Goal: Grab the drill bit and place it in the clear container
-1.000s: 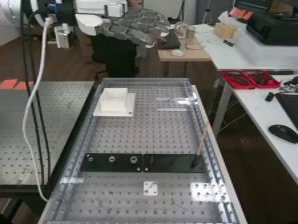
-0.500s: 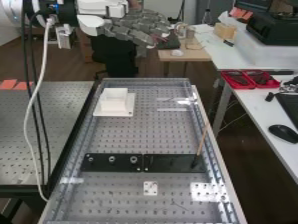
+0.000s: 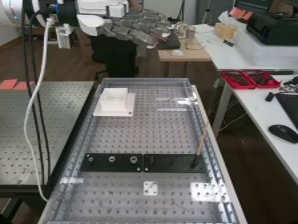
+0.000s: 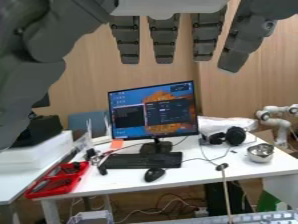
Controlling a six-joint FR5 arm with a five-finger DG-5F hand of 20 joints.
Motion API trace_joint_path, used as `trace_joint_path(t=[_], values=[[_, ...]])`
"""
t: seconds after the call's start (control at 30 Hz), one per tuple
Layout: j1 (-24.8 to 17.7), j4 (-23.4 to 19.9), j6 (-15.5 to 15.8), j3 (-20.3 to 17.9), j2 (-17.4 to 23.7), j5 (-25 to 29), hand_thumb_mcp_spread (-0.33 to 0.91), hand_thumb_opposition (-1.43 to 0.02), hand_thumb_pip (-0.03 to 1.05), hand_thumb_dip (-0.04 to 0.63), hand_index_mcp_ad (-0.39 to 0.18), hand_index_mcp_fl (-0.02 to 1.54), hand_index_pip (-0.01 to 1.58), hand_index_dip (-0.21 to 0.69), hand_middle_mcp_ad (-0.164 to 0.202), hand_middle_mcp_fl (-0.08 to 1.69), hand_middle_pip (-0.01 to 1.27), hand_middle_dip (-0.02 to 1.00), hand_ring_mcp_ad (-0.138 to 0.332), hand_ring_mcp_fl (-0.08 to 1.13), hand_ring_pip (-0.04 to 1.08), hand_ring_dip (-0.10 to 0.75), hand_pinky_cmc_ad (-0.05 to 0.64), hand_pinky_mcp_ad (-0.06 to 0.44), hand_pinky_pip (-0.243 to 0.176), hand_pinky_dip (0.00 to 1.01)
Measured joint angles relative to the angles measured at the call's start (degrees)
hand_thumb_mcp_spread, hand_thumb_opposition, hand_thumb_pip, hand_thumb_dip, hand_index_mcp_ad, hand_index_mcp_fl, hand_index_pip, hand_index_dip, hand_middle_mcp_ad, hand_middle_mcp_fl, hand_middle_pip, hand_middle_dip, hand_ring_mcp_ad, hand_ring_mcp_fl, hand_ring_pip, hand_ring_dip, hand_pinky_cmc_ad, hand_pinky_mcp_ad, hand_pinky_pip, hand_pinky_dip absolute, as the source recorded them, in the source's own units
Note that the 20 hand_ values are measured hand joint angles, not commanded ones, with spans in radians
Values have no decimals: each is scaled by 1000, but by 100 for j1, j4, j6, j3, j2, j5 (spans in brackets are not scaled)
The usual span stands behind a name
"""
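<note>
High above the far end of the bench, at the upper left of the high view, the hand (image 3: 136,29) is held with its fingers extended and nothing in them. In the wrist view the hand (image 4: 163,42) has straight, spread fingers. A thin tan rod (image 3: 201,140) with a dark lower end leans at the right end of a black plate (image 3: 166,163). Small round metal pieces (image 3: 112,159) sit in the plate's left half. Which of these is the drill bit I cannot tell. Faint clear edges and glare (image 3: 173,104) lie near the bench's far right; whether they are the clear container is uncertain.
A white square block-like holder (image 3: 114,102) stands at the perforated bench's (image 3: 126,135) far left. Clear rails run along both long sides. To the right, a white table (image 3: 266,112) carries red trays (image 3: 249,79), a mouse (image 3: 284,133) and a keyboard.
</note>
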State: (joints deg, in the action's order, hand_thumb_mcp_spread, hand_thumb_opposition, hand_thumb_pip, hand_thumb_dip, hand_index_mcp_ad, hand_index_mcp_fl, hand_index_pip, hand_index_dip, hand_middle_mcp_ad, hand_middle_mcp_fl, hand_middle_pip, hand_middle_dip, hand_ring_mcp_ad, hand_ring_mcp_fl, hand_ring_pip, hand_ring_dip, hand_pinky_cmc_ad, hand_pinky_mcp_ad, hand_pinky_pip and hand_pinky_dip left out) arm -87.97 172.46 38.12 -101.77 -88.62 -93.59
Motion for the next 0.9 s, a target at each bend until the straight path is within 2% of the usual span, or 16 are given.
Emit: trace_joint_path(t=[0.9], values=[[-23, -41, 9, -30, 53, 73, 220, -644, 298, 24, -56, 51, 89, 244, 106, -28, 136, 145, 227, -21, 115, 33, 346, 265, -94, 265]])
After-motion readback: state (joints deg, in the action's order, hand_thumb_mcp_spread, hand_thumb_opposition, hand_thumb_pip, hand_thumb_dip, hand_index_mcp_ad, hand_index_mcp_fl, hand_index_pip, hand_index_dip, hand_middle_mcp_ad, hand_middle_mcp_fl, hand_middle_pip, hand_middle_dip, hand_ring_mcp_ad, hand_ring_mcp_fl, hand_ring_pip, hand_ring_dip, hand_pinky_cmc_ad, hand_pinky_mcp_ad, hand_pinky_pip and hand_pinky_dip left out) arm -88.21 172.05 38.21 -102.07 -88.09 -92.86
